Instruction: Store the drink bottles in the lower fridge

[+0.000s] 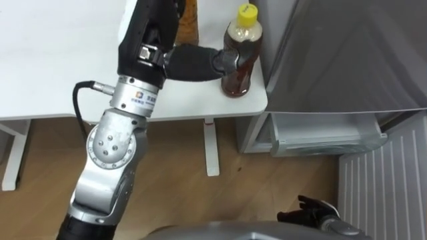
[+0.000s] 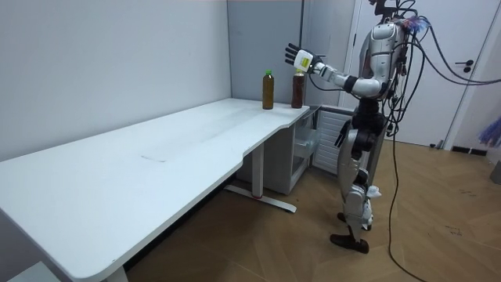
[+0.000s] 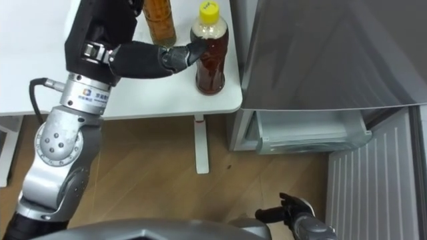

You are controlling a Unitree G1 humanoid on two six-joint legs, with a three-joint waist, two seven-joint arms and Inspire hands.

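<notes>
beside the open lower fridge [image 1: 320,133], the bench [image 1: 60,60] held a yellow-capped bottle [image 1: 240,57] and a second bottle [image 3: 160,17] at its fridge-side corner, where the left robot hand [image 1: 193,63], open with thumb above the yellow-capped one, might have pushed it off the edge.
</notes>
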